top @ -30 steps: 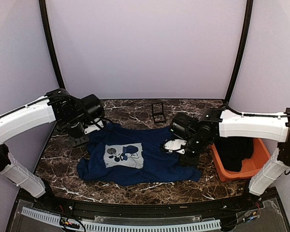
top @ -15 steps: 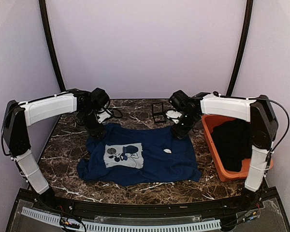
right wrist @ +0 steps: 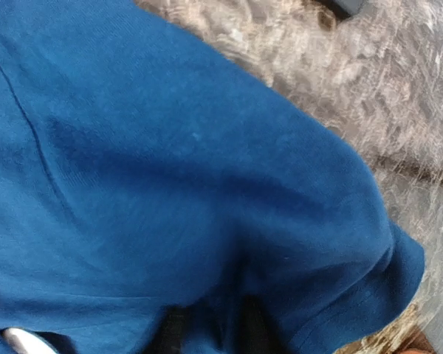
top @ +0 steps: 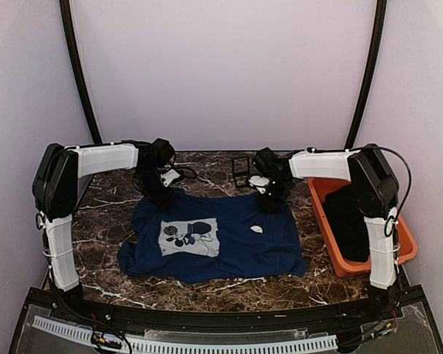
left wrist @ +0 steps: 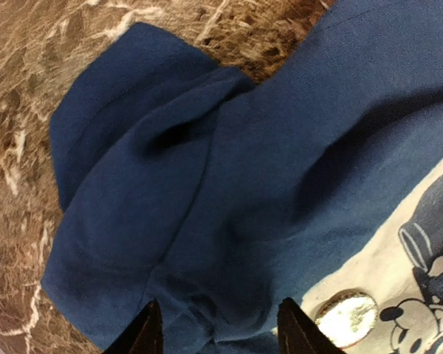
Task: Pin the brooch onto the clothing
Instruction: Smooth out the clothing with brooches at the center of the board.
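Observation:
The navy T-shirt [top: 229, 240] lies flat on the marble table, its grey-white print [top: 190, 237] left of centre. The brooch [top: 171, 231], a small round gold-rimmed badge, sits on the print; in the left wrist view [left wrist: 345, 318] it lies just right of my fingers. A small white piece [top: 257, 229] lies on the shirt's right half. My left gripper [top: 160, 195] is open over the shirt's upper left corner [left wrist: 221, 332], a fabric wrinkle between its tips. My right gripper [top: 269, 200] is at the upper right sleeve, fingers close together with a fold between them [right wrist: 214, 332].
A small black hinged case [top: 241, 171] stands behind the shirt at the table's back. An orange bin [top: 328, 243] holding a black garment [top: 358, 221] sits at the right. Walls enclose the back and sides.
Both arms came down onto the fabric. The white piece came into view where the right gripper had been.

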Robot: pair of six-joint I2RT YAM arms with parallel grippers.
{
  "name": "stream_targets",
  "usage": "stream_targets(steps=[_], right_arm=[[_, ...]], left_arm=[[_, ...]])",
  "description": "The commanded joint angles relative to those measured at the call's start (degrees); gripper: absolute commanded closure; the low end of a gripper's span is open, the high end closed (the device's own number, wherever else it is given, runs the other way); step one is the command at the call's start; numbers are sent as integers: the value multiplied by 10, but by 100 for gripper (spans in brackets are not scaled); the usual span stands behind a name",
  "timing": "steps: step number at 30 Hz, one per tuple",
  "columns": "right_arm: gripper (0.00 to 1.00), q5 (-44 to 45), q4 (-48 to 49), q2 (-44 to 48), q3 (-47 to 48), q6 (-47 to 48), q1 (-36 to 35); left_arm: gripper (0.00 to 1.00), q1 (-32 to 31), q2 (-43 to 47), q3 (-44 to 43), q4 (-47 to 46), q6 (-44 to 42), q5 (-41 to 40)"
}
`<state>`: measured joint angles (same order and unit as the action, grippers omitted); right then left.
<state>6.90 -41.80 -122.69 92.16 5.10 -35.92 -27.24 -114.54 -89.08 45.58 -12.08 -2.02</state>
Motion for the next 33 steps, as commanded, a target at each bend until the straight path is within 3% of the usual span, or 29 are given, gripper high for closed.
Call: stream_targets(steps=[1,5,7,16,17,19,20,22,33], right_arm=[[100,7,30,-14,18,-11,14],[100,54,58,-5,15,-12,17],[100,81,80,-1,14,-6,17],[100,123,119,-8,27,6,18],[90,111,108,-11,34,3,18],[60,97,96,-11,36,-4,19],[51,95,94,-11,35,-7,20],[43,93,90,-13,38,-14,25],[39,-12,74,-64,71,-47,60]], left_arm=[[55,5,-25,-20,6,3,7],[94,16,-52,-37,10,7,6],[99,20,-56,-39,3,10,-9],[99,35,-58,-65,-25,12,-63],[99,35,-59,-69,-22,12,-60],[99,35,-59,-70,-17,13,-53],[99,35,-59,-70,-16,13,-52],[99,35,-59,-68,-15,14,-47],[99,35,-54,-51,-18,16,-27]])
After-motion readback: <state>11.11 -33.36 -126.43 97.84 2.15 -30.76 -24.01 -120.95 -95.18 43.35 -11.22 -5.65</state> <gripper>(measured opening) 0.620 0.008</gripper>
